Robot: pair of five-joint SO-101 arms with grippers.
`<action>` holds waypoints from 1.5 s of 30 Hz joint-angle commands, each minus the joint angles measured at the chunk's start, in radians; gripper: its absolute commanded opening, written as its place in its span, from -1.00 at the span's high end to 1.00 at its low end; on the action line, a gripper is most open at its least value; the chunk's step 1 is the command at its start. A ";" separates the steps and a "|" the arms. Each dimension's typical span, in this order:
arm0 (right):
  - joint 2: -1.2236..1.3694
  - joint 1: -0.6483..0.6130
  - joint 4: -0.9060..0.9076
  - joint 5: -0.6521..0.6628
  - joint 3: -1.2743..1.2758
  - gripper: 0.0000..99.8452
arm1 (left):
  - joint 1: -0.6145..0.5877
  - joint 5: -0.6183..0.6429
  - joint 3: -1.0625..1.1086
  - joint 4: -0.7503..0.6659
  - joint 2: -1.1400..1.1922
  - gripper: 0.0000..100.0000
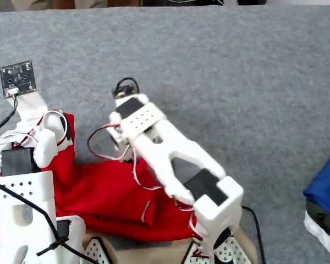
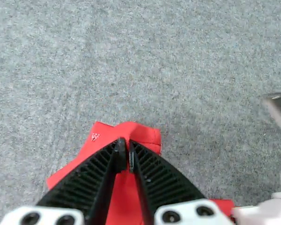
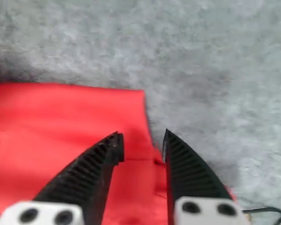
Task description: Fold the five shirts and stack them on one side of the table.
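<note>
Grey surface (image 1: pixel 236 82) below everything. Red shirt (image 1: pixel 110 201) rumpled on it. Pile of folded clothes (image 1: pixel 325 206) well apart from the right claw (image 3: pixel 140 140), at the surface's edge. Left claw (image 2: pixel 124 157) clamped on a shirt corner. Right claw spread apart just above the shirt's edge.

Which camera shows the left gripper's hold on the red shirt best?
Left wrist view: the left gripper is shut on a bunched corner of the red shirt. The high view shows the shirt's spread, with the pinch hidden; the right wrist view shows its flat edge.
</note>
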 commanded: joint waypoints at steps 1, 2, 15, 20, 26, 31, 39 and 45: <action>0.044 -0.022 -0.023 -0.035 -0.027 0.69 | -0.002 -0.003 -0.003 -0.011 0.001 0.96; 0.061 -0.022 -0.026 -0.037 -0.027 0.69 | -0.014 -0.003 -0.003 -0.011 0.001 0.96; 0.222 -0.019 -0.058 -0.034 -0.150 0.70 | -0.072 -0.008 -0.003 -0.011 -0.002 0.96; 0.300 -0.019 -0.055 -0.029 -0.220 0.71 | -0.072 -0.009 -0.003 -0.011 -0.007 0.96; 0.328 -0.016 -0.049 0.031 -0.232 0.99 | -0.072 -0.011 -0.005 -0.011 -0.007 0.96; 0.257 0.082 0.046 0.043 -0.286 0.99 | -0.072 -0.011 -0.012 -0.012 -0.005 0.96; 0.116 0.340 0.130 0.115 -0.535 0.99 | -0.068 -0.035 -0.014 -0.021 0.001 0.96; 0.148 0.430 0.054 0.146 -0.570 0.99 | -0.069 -0.037 -0.005 -0.021 0.001 0.96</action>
